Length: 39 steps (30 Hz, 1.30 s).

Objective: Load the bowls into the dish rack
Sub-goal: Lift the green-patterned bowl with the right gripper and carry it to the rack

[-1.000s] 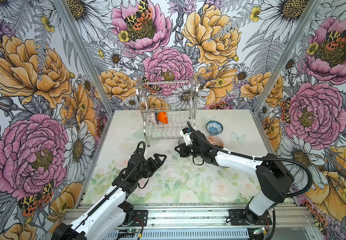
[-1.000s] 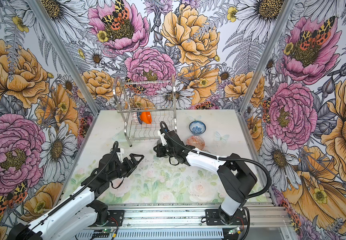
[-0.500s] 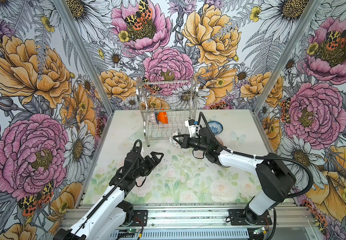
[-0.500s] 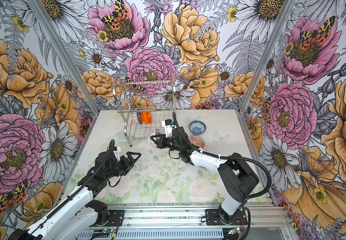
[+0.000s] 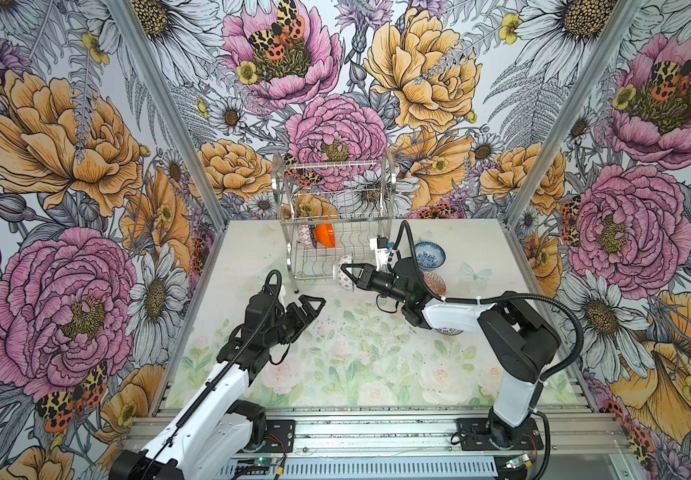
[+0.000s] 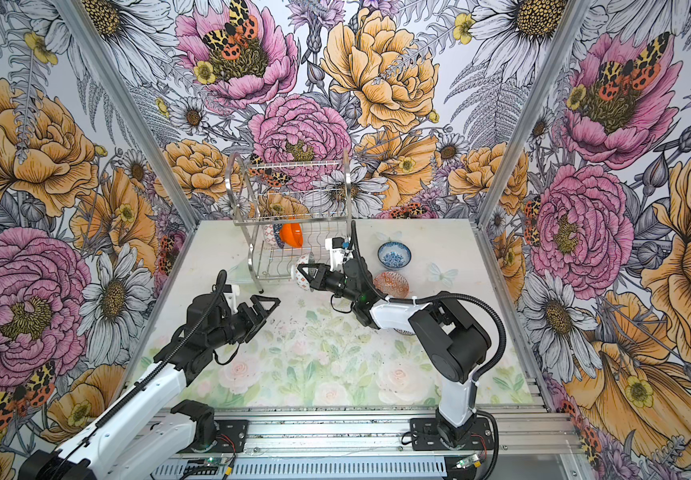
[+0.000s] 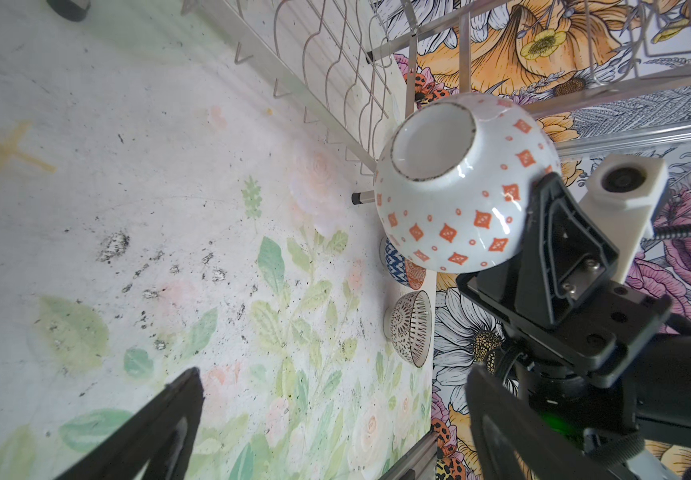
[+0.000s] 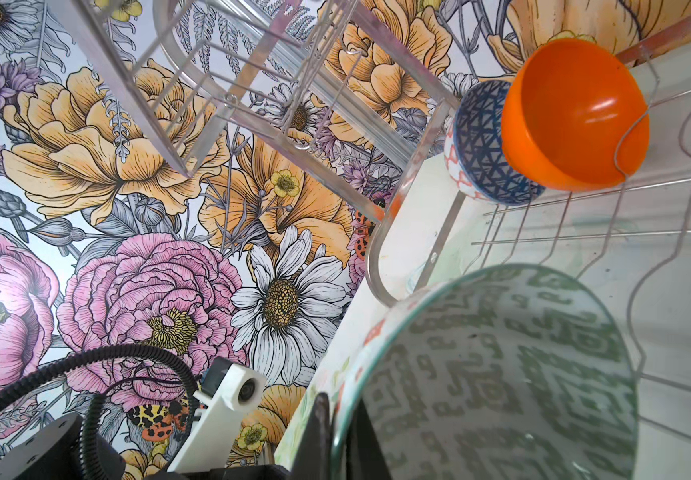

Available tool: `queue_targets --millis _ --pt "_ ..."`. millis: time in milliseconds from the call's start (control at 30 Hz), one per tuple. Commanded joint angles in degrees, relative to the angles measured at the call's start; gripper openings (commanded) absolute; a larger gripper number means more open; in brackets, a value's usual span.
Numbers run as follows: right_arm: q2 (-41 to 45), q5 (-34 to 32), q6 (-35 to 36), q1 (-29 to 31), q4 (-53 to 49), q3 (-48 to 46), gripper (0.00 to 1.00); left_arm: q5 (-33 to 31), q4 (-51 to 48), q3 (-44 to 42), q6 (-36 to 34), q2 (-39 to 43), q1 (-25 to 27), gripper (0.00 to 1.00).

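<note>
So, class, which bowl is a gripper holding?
The white bowl with orange-red diamonds, in the right gripper; all others rest on rack or table.

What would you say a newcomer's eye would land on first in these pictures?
First the loud floral walls of huge pink and orange blooms round the whole cell. Next the shiny dish rack at the back, in the middle, with a glossy orange bowl on edge in its lower shelf. Then the right hand, shut on a white bowl with orange-red diamonds close to the rack's front edge.
</note>
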<state>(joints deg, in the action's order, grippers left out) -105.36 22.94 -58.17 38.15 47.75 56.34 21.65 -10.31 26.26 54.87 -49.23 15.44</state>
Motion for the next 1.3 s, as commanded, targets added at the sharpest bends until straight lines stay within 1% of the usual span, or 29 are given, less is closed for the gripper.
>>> queue_targets --millis 0,233,533,800,1000,1267 --pt "-1.18 -1.77 -2.92 -0.43 11.36 2.55 0.0 1.98 -0.23 1.5 -1.79 -0.25 -1.27 0.99" --pt "-5.29 -4.49 -7.54 -0.4 16.4 3.99 0.0 3.27 0.33 1.86 -2.29 -1.47 -2.78 0.99" --pt "-9.22 -9.08 -11.91 -0.24 20.97 5.05 0.0 3.75 0.09 3.1 -2.64 -2.36 -3.49 0.99" --pt "-10.77 -11.43 -11.97 -0.25 20.48 7.39 0.0 4.45 0.11 3.44 -2.76 -2.99 -4.38 0.99" --pt "-13.68 -11.47 -11.73 -0.45 19.34 11.59 0.0 5.67 0.1 4.63 -3.31 -4.5 -5.5 0.99" --pt "-17.67 -13.89 -11.93 -0.32 19.65 16.44 0.0 7.91 0.71 7.33 -3.98 -7.9 -7.31 0.99"
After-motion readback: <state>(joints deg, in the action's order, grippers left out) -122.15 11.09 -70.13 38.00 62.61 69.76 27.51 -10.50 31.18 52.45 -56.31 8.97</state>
